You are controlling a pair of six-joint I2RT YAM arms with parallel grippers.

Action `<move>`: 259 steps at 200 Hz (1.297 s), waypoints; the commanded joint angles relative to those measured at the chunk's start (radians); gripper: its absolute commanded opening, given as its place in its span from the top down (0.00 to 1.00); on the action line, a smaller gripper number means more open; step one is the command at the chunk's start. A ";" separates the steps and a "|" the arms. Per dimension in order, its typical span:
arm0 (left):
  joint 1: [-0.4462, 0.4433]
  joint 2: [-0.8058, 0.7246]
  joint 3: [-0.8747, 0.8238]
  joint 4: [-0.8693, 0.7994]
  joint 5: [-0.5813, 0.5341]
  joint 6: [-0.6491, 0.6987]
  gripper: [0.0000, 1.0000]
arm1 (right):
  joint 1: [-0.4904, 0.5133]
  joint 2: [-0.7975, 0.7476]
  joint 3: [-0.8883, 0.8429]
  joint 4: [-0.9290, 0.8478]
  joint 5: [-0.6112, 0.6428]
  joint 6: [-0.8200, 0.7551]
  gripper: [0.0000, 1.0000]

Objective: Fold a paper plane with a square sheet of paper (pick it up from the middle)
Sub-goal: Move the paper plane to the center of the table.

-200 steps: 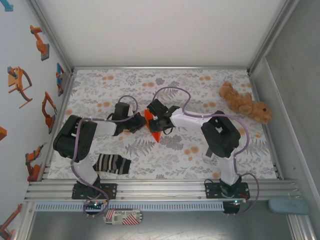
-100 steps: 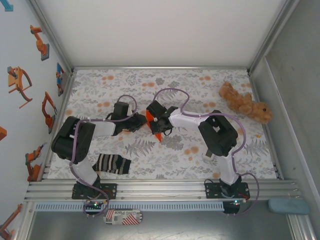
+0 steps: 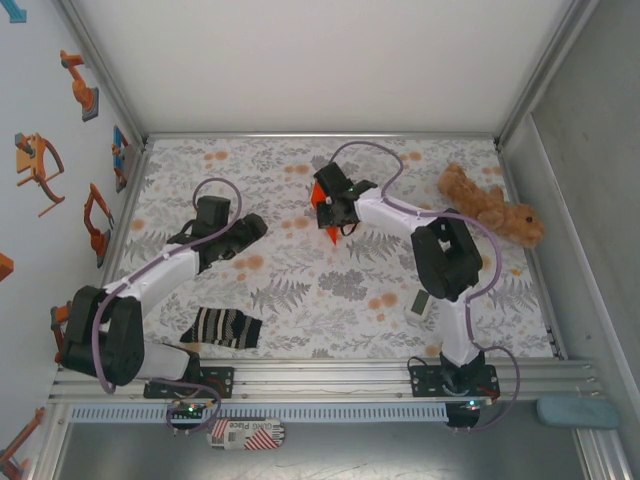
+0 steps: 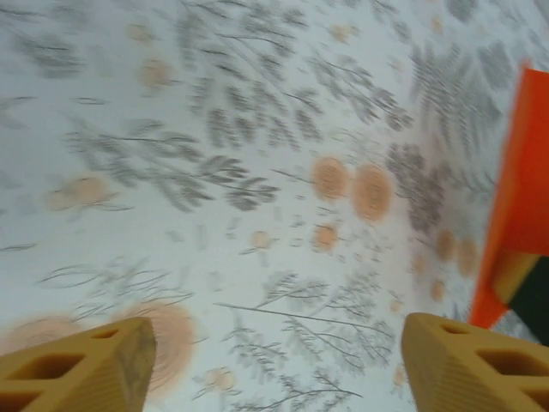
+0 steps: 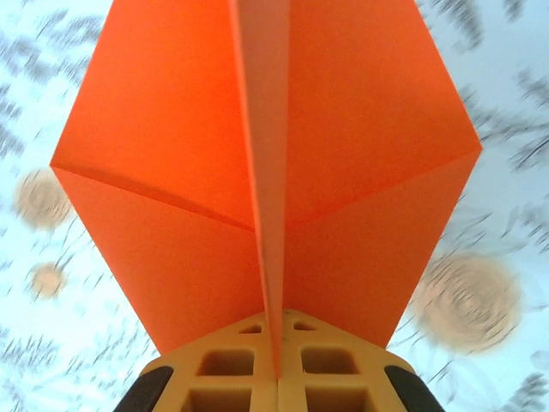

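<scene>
The paper plane [image 3: 331,234] is thin, bright orange paper with a matte, unmarked surface. It is folded into a pointed kite shape and sits just above the middle of the top view, pinched in the right end effector [image 3: 336,212]. In the right wrist view the paper plane [image 5: 171,154] spreads as two flat wings on either side of a raised centre crease. A diagonal fold line crosses each wing, and the crease runs straight down between the ribbed yellow fingers [image 5: 227,378], which are pressed together on it. The top view gives none of that fold detail, only small orange slivers around the black end effector. The left end effector [image 3: 251,227] sits left of centre in the top view, well apart from the plane. In its own camera the left end effector [image 4: 274,365] has its two yellow, hollow-celled pads wide apart at the bottom corners, gripping nothing. The orange paper stands as a tall strip at that frame's right edge. The table [image 3: 330,300] wears a white cloth printed with grey ferns and peach blossoms, blurred in both wrist views. Counted from above: two arms, one plane, one black-and-white striped sock [image 3: 222,327] lying soft and crumpled at lower left, and one brown plush toy [image 3: 490,205] at the right edge.
</scene>
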 commanded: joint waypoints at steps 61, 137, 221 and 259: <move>0.016 -0.107 0.045 -0.248 -0.204 0.092 0.08 | -0.054 0.161 0.144 -0.100 -0.019 -0.027 0.91; 0.016 -0.092 0.046 -0.243 -0.193 0.093 0.04 | -0.056 0.198 0.135 -0.104 0.002 -0.008 0.83; 0.015 -0.091 0.047 -0.260 -0.210 0.096 0.04 | -0.056 0.239 0.141 -0.145 0.074 0.044 0.74; 0.015 -0.089 0.046 -0.266 -0.213 0.101 0.04 | -0.058 0.252 0.156 -0.161 0.103 0.089 0.73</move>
